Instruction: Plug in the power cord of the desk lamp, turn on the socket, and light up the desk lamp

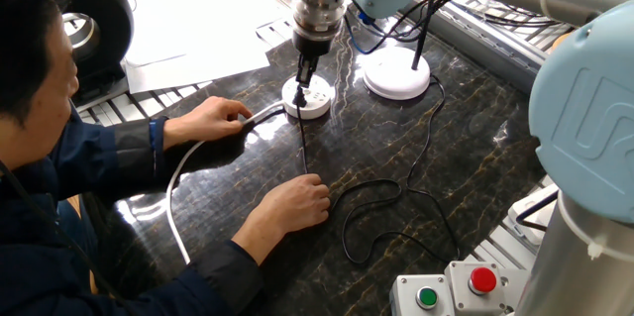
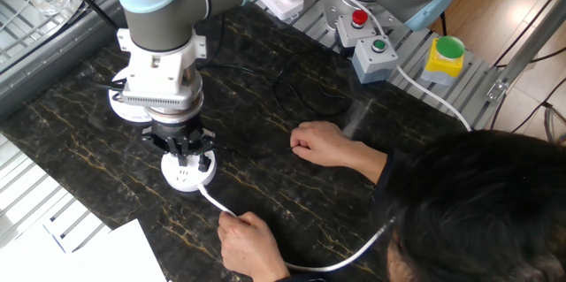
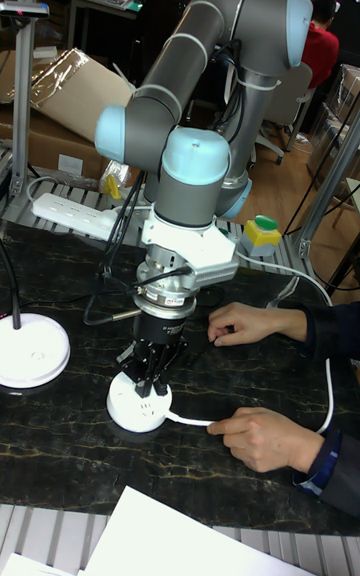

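Observation:
The round white socket point(image 1: 309, 99) lies on the dark marble table with its thick white cable point(image 1: 198, 172) running toward the person. A small black plug point(image 1: 300, 97) stands in its top, and the thin black power cord point(image 1: 369, 195) loops across the table toward the desk lamp's white disc base point(image 1: 397, 74). My gripper point(image 1: 308, 66) points straight down over the socket, fingers together, with its tips at the socket's top point(image 2: 187, 172) beside the plug. In the tall fixed view the gripper point(image 3: 150, 379) hides only a small back part of the socket point(image 3: 137, 406). The lamp base point(image 3: 31, 347) stands to the left.
A person's hand point(image 1: 213, 116) holds the white cable close to the socket. The other hand point(image 1: 295, 201) rests on the black cord. A button box point(image 1: 454, 290) sits at the table's near corner, papers point(image 1: 193, 29) lie behind, and a white power strip point(image 3: 73, 214) lies at the table's edge.

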Available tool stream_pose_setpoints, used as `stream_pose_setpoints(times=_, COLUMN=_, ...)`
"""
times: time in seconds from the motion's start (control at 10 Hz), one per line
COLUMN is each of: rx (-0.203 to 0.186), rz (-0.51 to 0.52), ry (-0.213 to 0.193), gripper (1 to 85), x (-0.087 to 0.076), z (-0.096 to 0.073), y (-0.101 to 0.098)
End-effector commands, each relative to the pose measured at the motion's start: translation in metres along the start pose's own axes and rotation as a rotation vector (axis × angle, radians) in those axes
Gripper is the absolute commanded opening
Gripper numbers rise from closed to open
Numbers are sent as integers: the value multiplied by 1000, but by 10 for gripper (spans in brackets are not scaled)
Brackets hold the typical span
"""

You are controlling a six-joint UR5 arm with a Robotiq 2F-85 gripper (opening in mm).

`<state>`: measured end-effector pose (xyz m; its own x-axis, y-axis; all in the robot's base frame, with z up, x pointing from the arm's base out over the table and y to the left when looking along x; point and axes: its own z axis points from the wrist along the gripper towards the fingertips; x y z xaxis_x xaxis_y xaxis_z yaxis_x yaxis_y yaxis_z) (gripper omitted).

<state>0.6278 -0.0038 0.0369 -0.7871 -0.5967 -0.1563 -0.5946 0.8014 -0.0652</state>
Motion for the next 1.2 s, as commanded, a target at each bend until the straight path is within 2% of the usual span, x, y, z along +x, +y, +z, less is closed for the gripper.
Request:
stream_pose_setpoints(times=0.0, rx=-8, rz=26, ry=-15, gripper=13, x=-1, z=3, y=3)
stream_pose_setpoints(times=0.7, rx=-14, rz=36, ry=-39, gripper=13, x=-1, z=12, y=7)
stream_pose_setpoints(times=1.1, rx=-23, rz=24, ry=-32, gripper=13, x=5, z=9, y=6)
